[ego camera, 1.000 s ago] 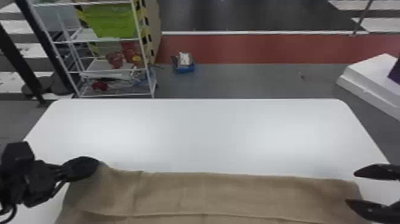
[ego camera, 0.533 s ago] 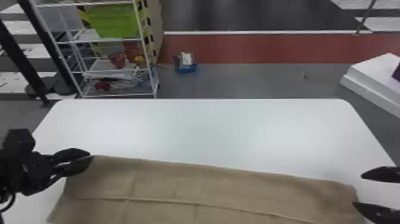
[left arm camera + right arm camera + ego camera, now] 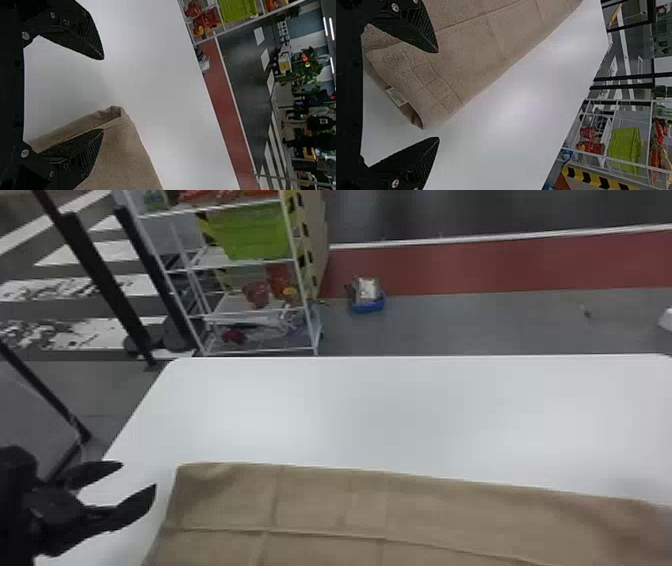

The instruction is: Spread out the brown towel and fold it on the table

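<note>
While the black left gripper point(image 3: 103, 95) and black right gripper point(image 3: 438, 95) stand wide open and empty, one at each end of the rectangular brown cloth towel point(image 3: 310, 500), contact uncertain, the towel lies partly folded on the white table point(image 3: 380, 410). Placement presumably suits pinching both ends for another fold.

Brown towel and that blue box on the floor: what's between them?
Beyond the towel, the head view shows bare white tabletop, then grey floor.
</note>
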Robot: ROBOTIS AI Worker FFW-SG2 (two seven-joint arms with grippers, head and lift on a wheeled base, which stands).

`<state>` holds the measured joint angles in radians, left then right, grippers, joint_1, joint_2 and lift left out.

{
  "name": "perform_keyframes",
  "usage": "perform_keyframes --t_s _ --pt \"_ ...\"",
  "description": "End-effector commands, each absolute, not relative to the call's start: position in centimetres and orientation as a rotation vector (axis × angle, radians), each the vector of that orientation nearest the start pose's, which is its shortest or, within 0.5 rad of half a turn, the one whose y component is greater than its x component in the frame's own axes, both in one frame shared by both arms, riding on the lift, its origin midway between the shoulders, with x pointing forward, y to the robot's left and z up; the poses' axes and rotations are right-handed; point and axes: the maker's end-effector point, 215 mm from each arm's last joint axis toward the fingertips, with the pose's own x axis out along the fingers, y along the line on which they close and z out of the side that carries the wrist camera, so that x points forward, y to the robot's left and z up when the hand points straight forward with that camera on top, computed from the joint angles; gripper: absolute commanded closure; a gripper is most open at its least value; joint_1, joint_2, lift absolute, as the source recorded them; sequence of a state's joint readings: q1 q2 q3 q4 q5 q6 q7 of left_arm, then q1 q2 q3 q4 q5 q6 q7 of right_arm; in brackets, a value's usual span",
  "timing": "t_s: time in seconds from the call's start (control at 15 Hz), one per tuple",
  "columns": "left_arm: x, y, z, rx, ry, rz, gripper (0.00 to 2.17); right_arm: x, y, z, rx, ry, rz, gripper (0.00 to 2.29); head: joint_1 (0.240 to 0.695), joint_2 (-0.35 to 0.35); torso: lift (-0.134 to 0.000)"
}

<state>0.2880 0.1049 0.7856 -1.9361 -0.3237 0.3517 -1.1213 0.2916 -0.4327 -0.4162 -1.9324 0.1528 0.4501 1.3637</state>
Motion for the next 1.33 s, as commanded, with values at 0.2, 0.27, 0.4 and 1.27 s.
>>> perform_keyframes --t_s 0.2,0.27,0.4,1.27 --pt "33.0 48.0 -44.0 0.066 0.689 -0.203 0.08 38.1 -35.0 -39.5 -0.326 0.611 0.905 0.1 0.695 0.237 -0.124" --pt "32.5 48.0 -44.2 0.062 0.695 -0.202 0.1 38.0 -35.2 -39.5 -0.321 0.611 0.901 0.1 0.695 0.232 -0.124" --pt "31.8 48.0 -44.1 0.035 0.694 -0.197 0.2 37.8 -35.4 -39.8 -0.318 0.619 0.9 0.1 0.695 0.213 -0.124" --pt "31.4 43.2 -45.1 -0.139 0.706 -0.241 0.71 37.4 -36.1 -40.5 -0.33 0.621 0.902 0.1 0.695 0.133 -0.124"
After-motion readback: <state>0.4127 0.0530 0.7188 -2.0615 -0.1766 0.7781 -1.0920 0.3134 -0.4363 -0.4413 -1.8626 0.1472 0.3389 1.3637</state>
